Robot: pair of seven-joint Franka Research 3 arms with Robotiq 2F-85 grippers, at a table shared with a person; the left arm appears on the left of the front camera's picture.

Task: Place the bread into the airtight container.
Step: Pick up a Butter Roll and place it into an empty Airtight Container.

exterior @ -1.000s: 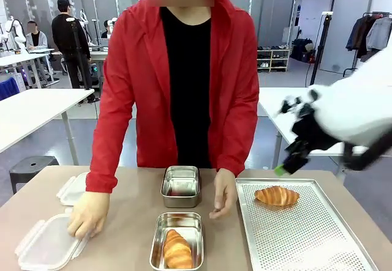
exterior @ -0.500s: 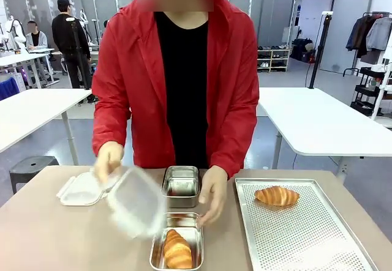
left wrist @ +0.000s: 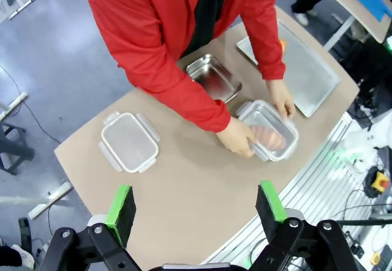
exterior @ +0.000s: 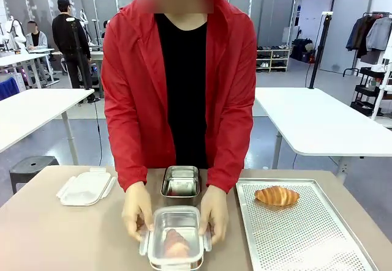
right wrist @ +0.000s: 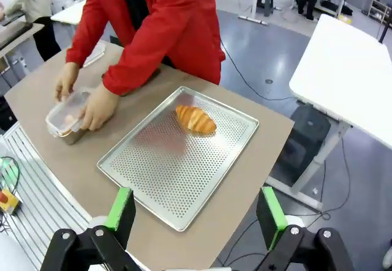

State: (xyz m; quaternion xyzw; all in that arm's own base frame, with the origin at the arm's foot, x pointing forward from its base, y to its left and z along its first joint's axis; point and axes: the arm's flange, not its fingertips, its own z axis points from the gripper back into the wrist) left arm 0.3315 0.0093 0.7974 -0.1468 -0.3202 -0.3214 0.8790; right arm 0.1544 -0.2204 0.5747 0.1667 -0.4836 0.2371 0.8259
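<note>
A red jacket (exterior: 226, 81) is worn over a black top (exterior: 184, 75). A golden-brown croissant (exterior: 277, 196) and a silver tray (exterior: 306, 234) dotted with perforations are seen; the table (exterior: 55, 240) is coloured tan.

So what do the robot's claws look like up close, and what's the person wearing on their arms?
The left gripper and right gripper look alike: black angular linkages with round bolts, each ending in two fingers faced with bright green pads. The person's arms are covered by the long sleeves of a red jacket, over a black top.
</note>
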